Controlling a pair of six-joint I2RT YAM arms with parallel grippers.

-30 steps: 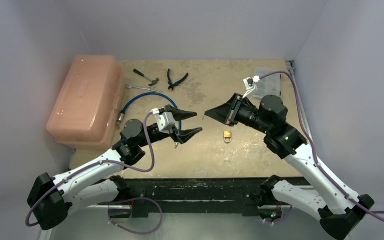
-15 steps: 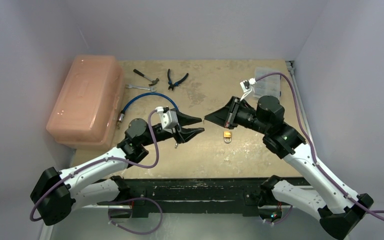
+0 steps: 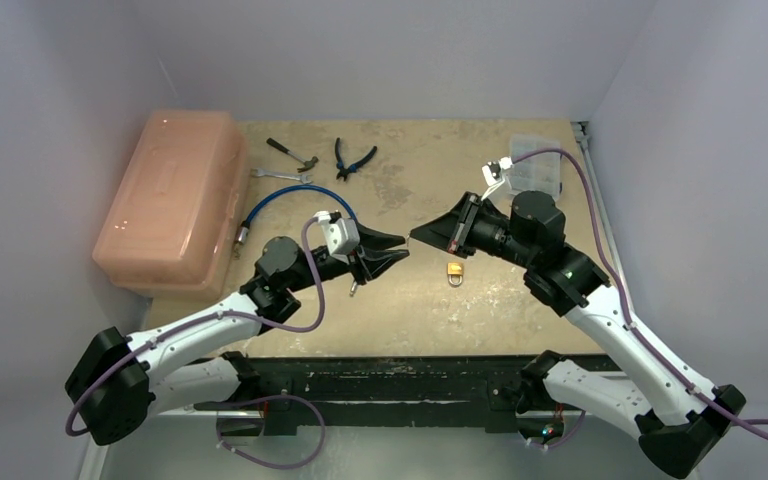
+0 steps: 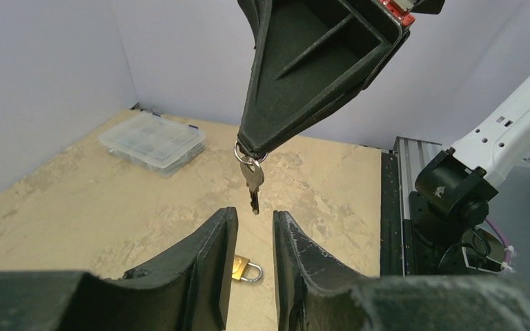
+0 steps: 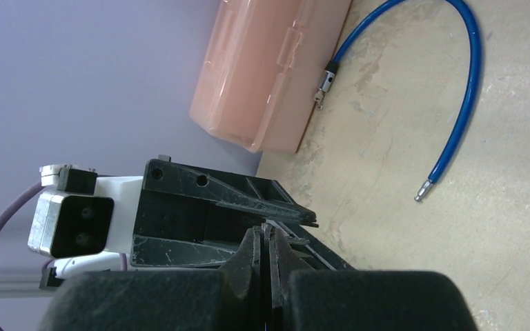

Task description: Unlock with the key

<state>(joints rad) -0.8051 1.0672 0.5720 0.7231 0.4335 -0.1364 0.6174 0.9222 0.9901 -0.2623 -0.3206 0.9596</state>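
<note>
Left wrist: the key (image 4: 252,181) hangs pinched by the right gripper (image 4: 250,146), just above the left gripper (image 4: 254,214), whose jaws stand apart.

Pink toolbox (image 3: 172,200) left; blue cable (image 3: 300,188), wrench (image 3: 280,176), hammer (image 3: 292,153), pliers (image 3: 354,158) beside it; clear organiser (image 3: 540,175) right.
</note>
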